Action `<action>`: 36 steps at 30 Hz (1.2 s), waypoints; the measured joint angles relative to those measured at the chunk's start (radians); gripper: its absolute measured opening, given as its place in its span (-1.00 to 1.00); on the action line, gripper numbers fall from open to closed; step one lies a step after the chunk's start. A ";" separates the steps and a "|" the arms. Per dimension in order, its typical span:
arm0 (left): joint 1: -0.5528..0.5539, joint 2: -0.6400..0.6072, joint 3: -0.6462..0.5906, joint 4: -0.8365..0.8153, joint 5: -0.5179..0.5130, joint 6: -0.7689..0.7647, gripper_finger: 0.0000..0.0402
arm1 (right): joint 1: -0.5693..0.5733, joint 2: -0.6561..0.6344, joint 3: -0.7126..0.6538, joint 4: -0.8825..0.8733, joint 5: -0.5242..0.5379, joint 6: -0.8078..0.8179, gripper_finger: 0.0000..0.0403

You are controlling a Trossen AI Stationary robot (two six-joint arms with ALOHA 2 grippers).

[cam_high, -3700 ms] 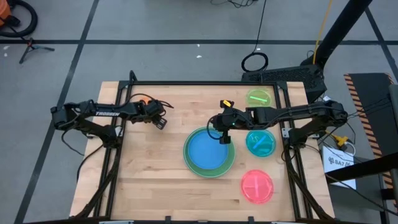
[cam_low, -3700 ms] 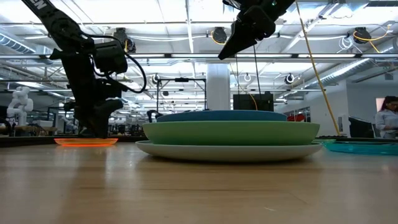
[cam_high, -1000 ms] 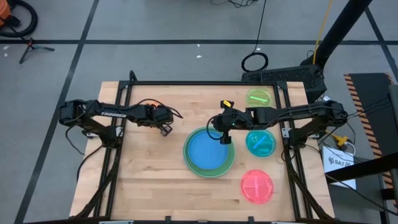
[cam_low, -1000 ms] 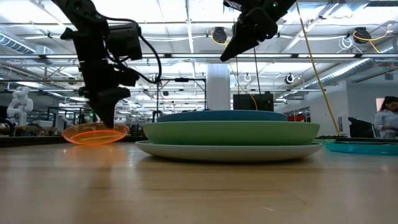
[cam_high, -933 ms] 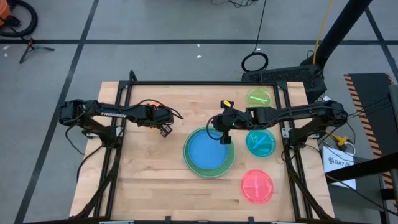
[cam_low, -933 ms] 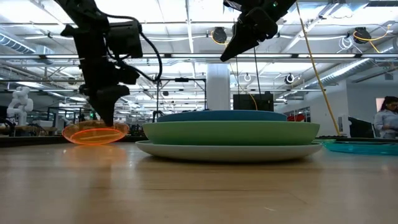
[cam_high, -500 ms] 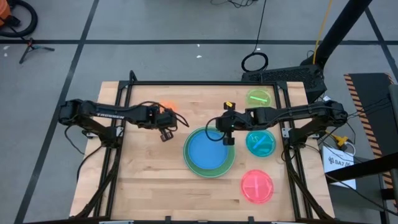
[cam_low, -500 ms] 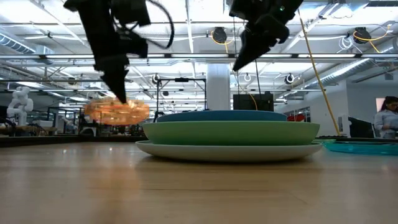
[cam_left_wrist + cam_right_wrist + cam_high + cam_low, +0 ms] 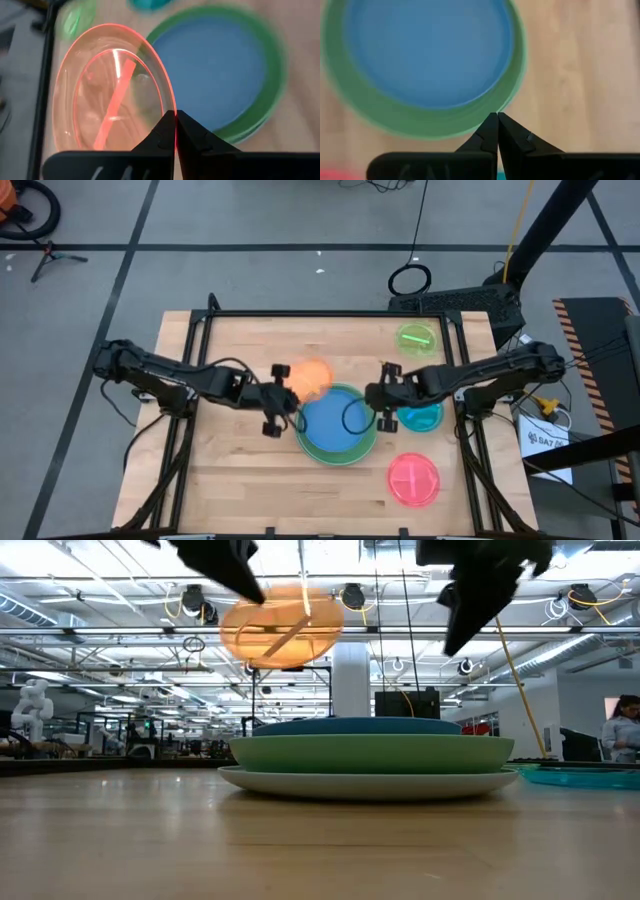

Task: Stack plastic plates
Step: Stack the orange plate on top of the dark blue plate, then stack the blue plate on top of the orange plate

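A small orange plate (image 9: 311, 376) hangs in the air just beyond the far left rim of the stack, with my left gripper (image 9: 290, 398) shut on it. The stack has a blue plate (image 9: 335, 423) on a large green plate (image 9: 305, 442); the low view shows a pale plate (image 9: 300, 781) under them. My right gripper (image 9: 383, 418) is shut and holds nothing, raised over the stack's right rim (image 9: 512, 90). A lime plate (image 9: 417, 337), a teal plate (image 9: 424, 418) and a pink plate (image 9: 413, 478) lie flat on the table to the right. My left gripper pinches the orange plate's rim (image 9: 169, 111) between its two fingers, at the edge nearest the arm. The fingers come at it from the table's left. The plate is lifted clear, well above the stack, and tilted so that its face shows in the low view (image 9: 281, 628).
The wooden table (image 9: 230, 470) shows bare wood at the left and front. A black frame rail (image 9: 300, 313) runs along the far edge. A person (image 9: 624, 735) stands far off at the right of the room.
My left gripper has lifted the orange plate off the table at the far left and carried it up and rightward to the stack; the plate has tipped from flat to tilted. My right gripper has moved from above the stack toward its right rim and the near edge.
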 joint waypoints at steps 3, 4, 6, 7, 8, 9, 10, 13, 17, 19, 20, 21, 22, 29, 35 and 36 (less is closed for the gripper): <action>-0.025 0.025 0.001 0.088 0.025 0.043 -0.97 | 0.045 -0.021 0.000 -0.009 -0.043 0.077 -0.99; -0.033 0.034 0.001 0.098 0.025 0.057 -0.97 | 0.063 -0.028 0.000 -0.007 -0.048 0.101 -0.99; -0.040 0.060 0.000 0.146 0.034 0.080 -0.97 | 0.093 -0.036 0.000 -0.006 -0.067 0.139 -0.99; -0.040 0.074 0.001 0.168 0.053 0.089 -0.97 | 0.108 -0.037 0.000 -0.001 -0.069 0.155 -0.99; -0.040 0.089 0.001 0.179 0.079 0.091 -0.97 | 0.124 -0.037 0.000 0.000 -0.067 0.170 -0.99; -0.041 0.108 0.000 0.198 0.103 0.096 -0.97 | 0.136 -0.036 0.000 -0.001 -0.068 0.183 -0.99; -0.041 0.129 0.000 0.228 0.127 0.101 -0.97 | 0.148 -0.035 0.000 0.000 -0.067 0.195 -0.99; -0.040 0.183 0.000 0.276 0.163 0.115 -0.97 | 0.174 -0.036 0.000 0.010 -0.067 0.229 -0.99; -0.040 0.248 0.000 0.309 0.164 0.115 -0.97 | 0.195 -0.035 0.000 0.034 -0.066 0.246 -0.99; -0.039 0.269 0.000 0.324 0.164 0.113 -0.97 | 0.202 -0.035 0.000 0.045 -0.066 0.246 -0.99; -0.036 0.277 0.000 0.325 0.164 0.104 -0.97 | 0.204 -0.035 0.000 0.047 -0.066 0.246 -0.99; -0.033 0.284 0.000 0.331 0.166 0.091 -0.95 | 0.204 -0.035 0.000 0.050 -0.066 0.246 -0.99; -0.028 0.288 0.000 0.335 0.174 0.078 -0.93 | 0.204 -0.035 0.000 0.054 -0.065 0.246 -0.99; 0.009 0.304 0.000 0.317 0.260 0.023 -0.77 | 0.204 -0.035 0.000 0.068 -0.064 0.244 -0.99; 0.011 0.291 0.000 0.322 0.252 0.059 -0.70 | 0.203 -0.035 0.000 0.068 -0.032 0.255 -0.99; 0.011 0.288 0.000 0.326 0.250 0.066 -0.70 | 0.203 -0.035 0.000 0.068 -0.024 0.261 -0.99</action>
